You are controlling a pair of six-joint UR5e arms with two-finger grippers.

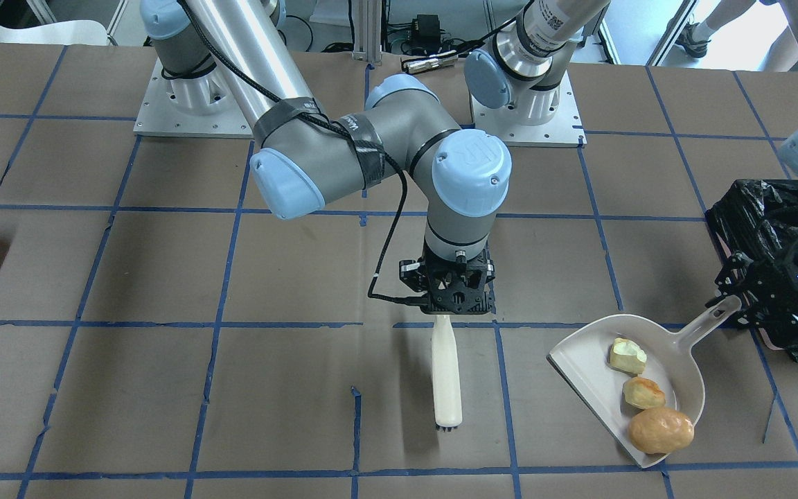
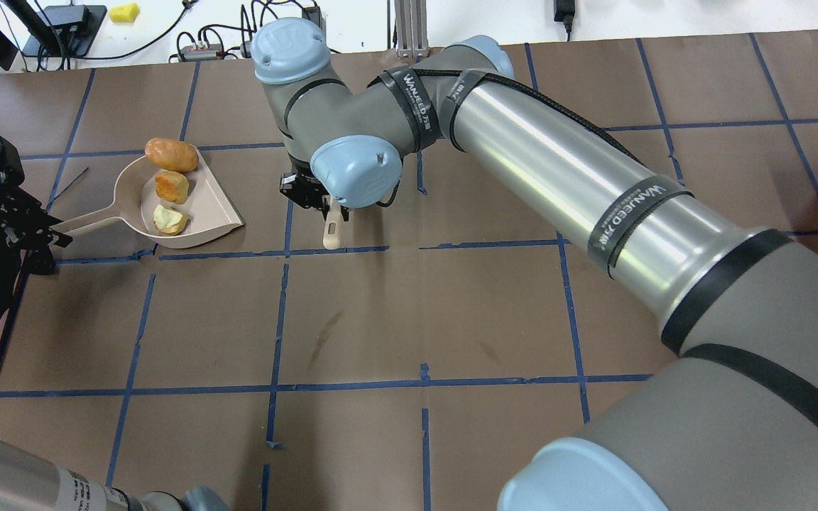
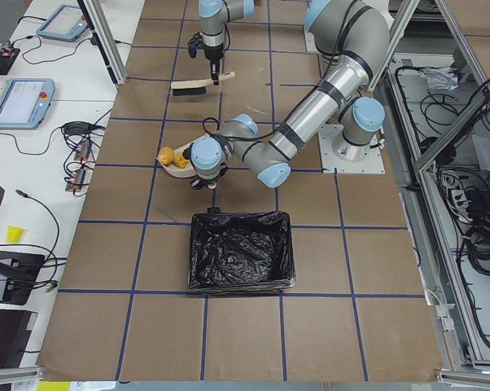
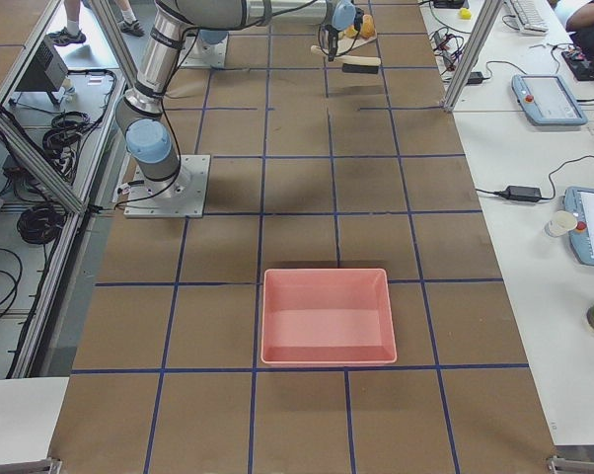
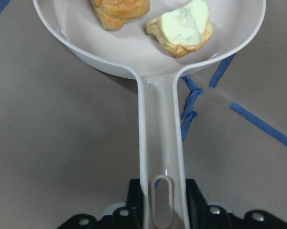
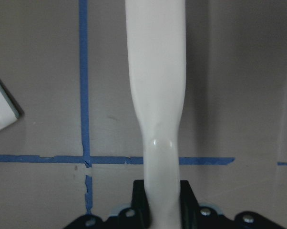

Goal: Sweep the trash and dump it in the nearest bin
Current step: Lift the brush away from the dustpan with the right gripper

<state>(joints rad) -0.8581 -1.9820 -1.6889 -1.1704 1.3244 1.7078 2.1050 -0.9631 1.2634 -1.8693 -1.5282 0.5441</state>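
Note:
The trash lies in a beige dustpan: a tan-orange potato-shaped lump, a golden-brown chunk and a pale yellow chunk. My left gripper is shut on the dustpan's handle, and the pan sits level, low at the table. The bin, lined with a black bag, stands right behind that gripper; it also shows in the left exterior view. My right gripper is shut on the handle of a white brush, which points away from the robot, left of the dustpan in the front view.
A pink tray without a bag sits far off on the robot's right side of the table. The brown table top carries a grid of blue tape. The right arm's long links span the table's middle.

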